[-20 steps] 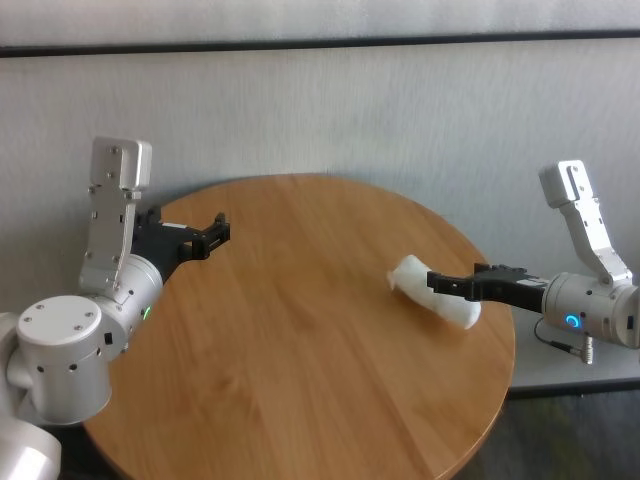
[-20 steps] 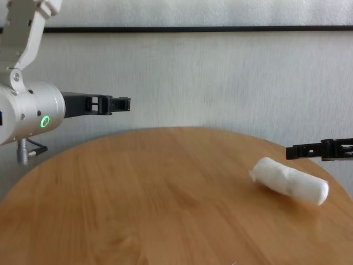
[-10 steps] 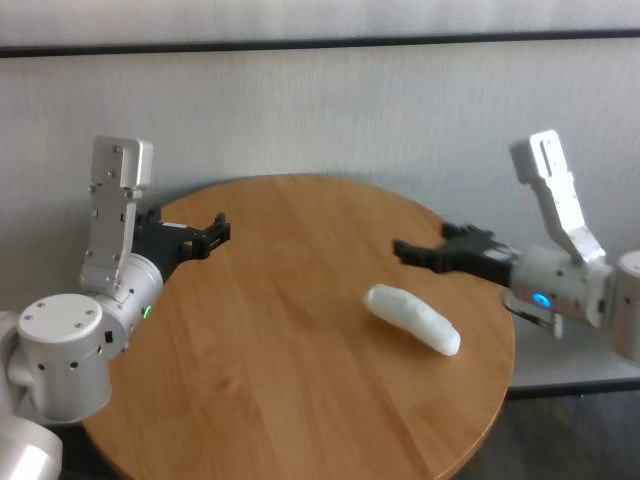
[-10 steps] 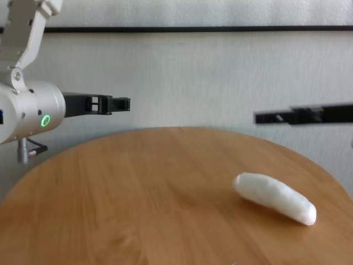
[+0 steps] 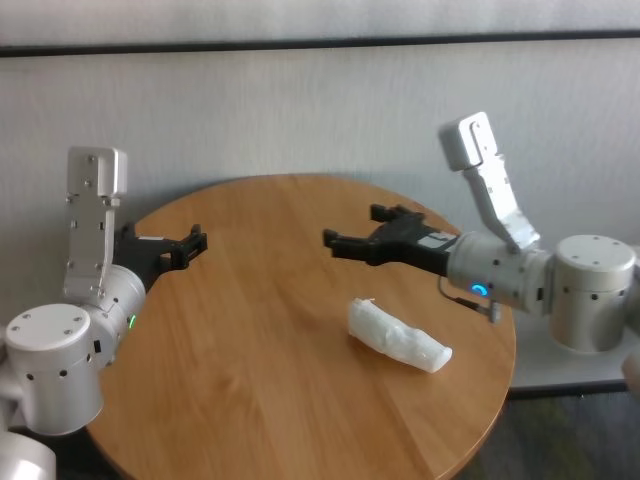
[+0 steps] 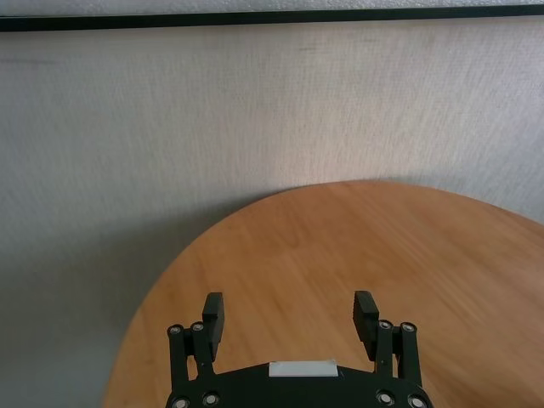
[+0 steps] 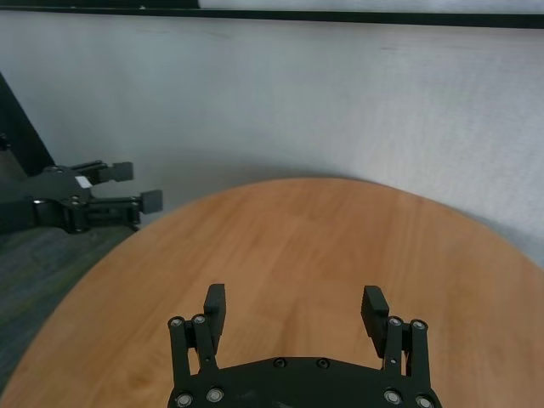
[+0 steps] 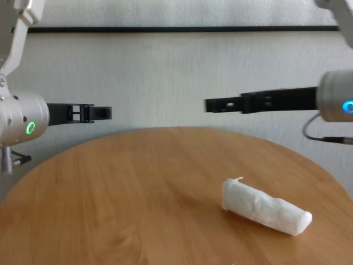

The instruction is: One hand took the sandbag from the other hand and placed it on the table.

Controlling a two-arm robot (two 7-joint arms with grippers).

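The white sandbag (image 5: pixel 398 337) lies loose on the round wooden table (image 5: pixel 250 330) toward its right edge, and with the right gripper (image 5: pixel 352 238) spread empty above it and the left gripper (image 5: pixel 185 246) spread empty well apart, a low sweep could probably knock it off.

Pale textured wall (image 5: pixel 300 110), dark horizontal strip (image 5: pixel 300 43).

White lumpy sandbag (image 5: pixel 397 340) lying flat on round wooden table (image 5: pixel 250 350), untouched
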